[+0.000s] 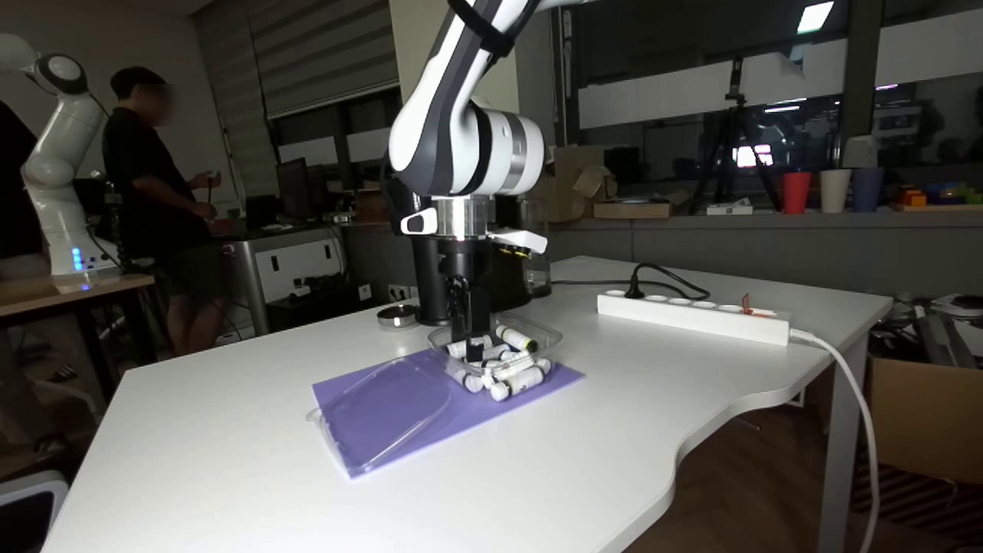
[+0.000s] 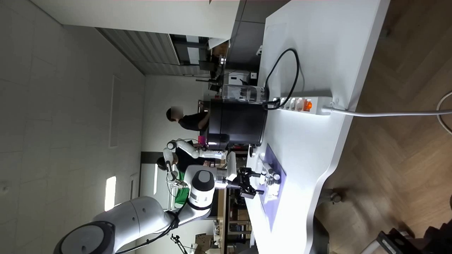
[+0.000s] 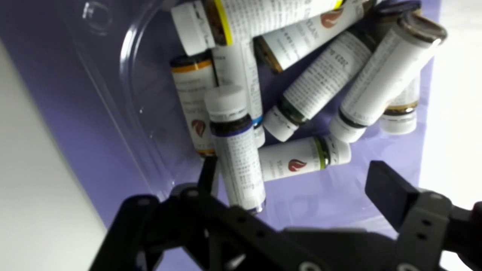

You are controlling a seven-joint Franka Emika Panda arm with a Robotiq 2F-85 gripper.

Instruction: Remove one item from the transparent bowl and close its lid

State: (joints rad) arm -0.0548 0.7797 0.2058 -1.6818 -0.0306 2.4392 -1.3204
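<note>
The transparent bowl (image 1: 554,343) sits on the purple mat (image 1: 415,430), heaped with several small white-labelled bottles (image 1: 519,381). Its clear lid (image 1: 384,407) lies open on the mat beside it. The bowl's curved wall (image 3: 128,56) shows in the wrist view. My gripper (image 1: 470,349) points down at the bowl, its tips at the bottles. In the wrist view the fingers of the gripper (image 3: 295,175) are wide apart. A bottle with a blue band (image 3: 241,165) lies beside the left finger; whether they touch I cannot tell. A green-banded bottle (image 3: 297,160) lies across beneath.
A black cylinder (image 2: 238,121) and a clear tall container (image 2: 243,93) stand behind the bowl. A small round metal dish (image 1: 398,316) is near them. A white power strip (image 1: 691,316) with a black cable (image 1: 676,280) lies farther along the white table.
</note>
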